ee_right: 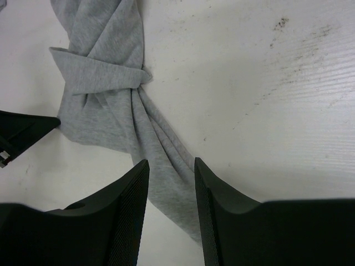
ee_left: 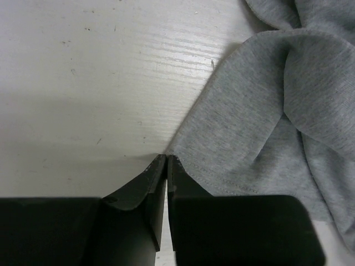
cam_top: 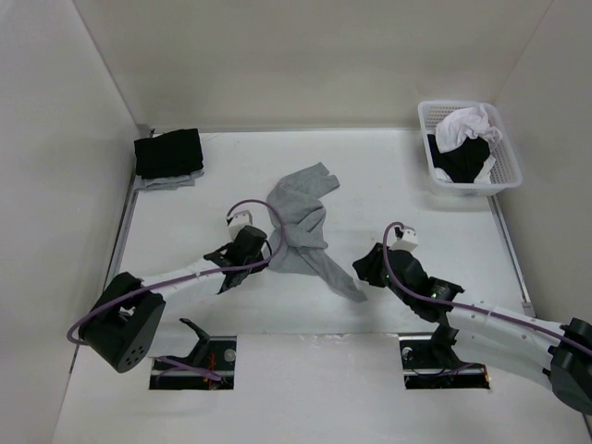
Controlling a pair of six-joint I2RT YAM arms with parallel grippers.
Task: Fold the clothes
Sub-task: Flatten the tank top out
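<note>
The clothes (cam_top: pixel 301 222) are a grey garment lying crumpled and twisted in the middle of the table, with a narrow tail trailing toward the near right. My left gripper (cam_top: pixel 264 248) is at its near-left edge. In the left wrist view the left gripper (ee_left: pixel 167 157) is shut, its tips right at the hemmed corner of the clothes (ee_left: pixel 266 111); whether fabric is pinched does not show. My right gripper (cam_top: pixel 366 270) is near the tail's end. In the right wrist view the right gripper (ee_right: pixel 172 163) is open and hovers near the twisted tail of the clothes (ee_right: pixel 105 105).
A folded black pile (cam_top: pixel 168 153) sits at the back left corner. A white basket (cam_top: pixel 428 139) at the back right holds a white garment (cam_top: pixel 467 128) and a black one (cam_top: pixel 462 162). Walls close in the table on the left, back and right.
</note>
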